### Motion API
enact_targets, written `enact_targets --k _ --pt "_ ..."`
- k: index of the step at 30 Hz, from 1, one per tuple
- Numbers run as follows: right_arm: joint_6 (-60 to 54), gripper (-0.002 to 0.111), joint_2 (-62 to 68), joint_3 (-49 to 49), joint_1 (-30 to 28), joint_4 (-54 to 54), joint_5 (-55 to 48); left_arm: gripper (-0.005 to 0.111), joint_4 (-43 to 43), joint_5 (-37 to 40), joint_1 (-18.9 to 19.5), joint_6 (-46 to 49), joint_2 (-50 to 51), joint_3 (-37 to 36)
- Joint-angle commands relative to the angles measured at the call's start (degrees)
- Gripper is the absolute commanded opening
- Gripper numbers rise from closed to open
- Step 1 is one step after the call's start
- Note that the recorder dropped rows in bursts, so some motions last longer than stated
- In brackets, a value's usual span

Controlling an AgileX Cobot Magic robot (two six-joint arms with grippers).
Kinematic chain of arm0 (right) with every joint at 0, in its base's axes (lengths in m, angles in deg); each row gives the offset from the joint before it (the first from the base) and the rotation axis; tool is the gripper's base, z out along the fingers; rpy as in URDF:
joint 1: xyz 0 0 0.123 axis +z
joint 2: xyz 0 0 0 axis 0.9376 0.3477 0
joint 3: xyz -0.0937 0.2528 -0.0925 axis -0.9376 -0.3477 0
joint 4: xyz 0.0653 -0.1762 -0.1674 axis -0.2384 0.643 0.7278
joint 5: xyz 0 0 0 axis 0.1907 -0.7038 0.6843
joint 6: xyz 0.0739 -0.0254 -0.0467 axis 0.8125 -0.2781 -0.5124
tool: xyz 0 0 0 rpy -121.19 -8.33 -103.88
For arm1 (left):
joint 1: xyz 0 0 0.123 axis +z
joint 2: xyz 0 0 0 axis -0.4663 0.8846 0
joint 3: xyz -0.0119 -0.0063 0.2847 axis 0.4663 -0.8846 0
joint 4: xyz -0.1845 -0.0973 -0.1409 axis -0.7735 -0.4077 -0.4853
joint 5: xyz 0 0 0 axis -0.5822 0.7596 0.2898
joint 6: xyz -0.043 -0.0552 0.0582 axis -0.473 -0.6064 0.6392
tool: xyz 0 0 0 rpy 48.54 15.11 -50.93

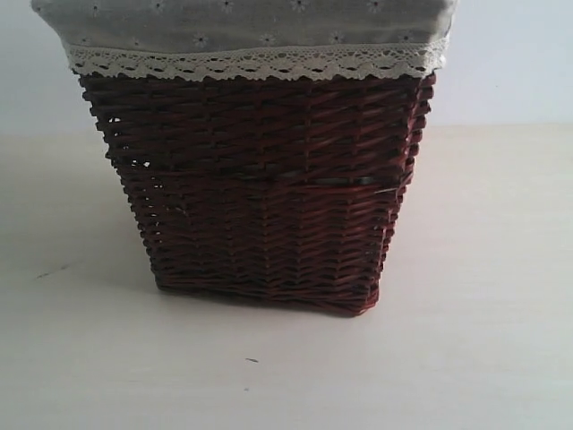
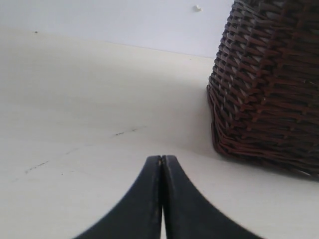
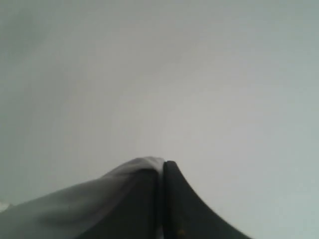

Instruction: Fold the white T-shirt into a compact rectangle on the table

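Step in hand, by my reading: getting the shirt out and onto the table [image 1: 483,340]. No folding has begun.

Exterior view shows only the dark wicker basket [image 1: 269,197] with its grey lace-trimmed liner [image 1: 242,22], standing on the pale table. No shirt lies on the table there and neither arm is in shot. The inside of the basket is hidden.

Left gripper [image 2: 161,159]: jaws pressed together, nothing between them. It is low over bare table, with the basket near on one side and not touching it.

Right gripper [image 3: 163,164]: jaws clenched too. A fold of pale cloth lies over one finger and runs into the seam at the tips, so it looks pinched. No lettering or tag shows, so calling it the white T-shirt [image 3: 75,204] is a judgement, not a sighting. Behind it is only blank grey, and the cloth is held high above the table, but I cannot tell where the rest of the garment is.

Next move calls for:
- carrying the pinched cloth to open table clear of the basket
- the left gripper opening and taking a second edge or shoulder
- drawing the shirt flat and smooth, since a compact rectangle needs that first

Risk: a one-point pinch lets the cloth bunch or snag on the wicker rim.
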Motion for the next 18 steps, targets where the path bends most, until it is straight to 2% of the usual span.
enact_targets --k 1,6,14,18 --pt "0.78 0.0 -1.11 8.79 0.01 -3.55 1.47 0.0 -0.52 -0.27 -0.3 -0.03 -0.37 0.15" --pt "1.93 0.0 -1.11 16.8 0.01 -3.55 6.26 0.0 -0.52 -0.27 -0.3 -0.16 -0.37 0.15" --pt "1.93 0.0 0.46 27.15 0.01 -3.55 20.89 0.0 -0.52 -0.27 -0.3 -0.02 -0.37 0.15" --pt "1.83 0.0 1.44 31.86 0.01 -3.55 22.63 0.0 -0.52 -0.27 -0.3 -0.15 -0.37 0.15"
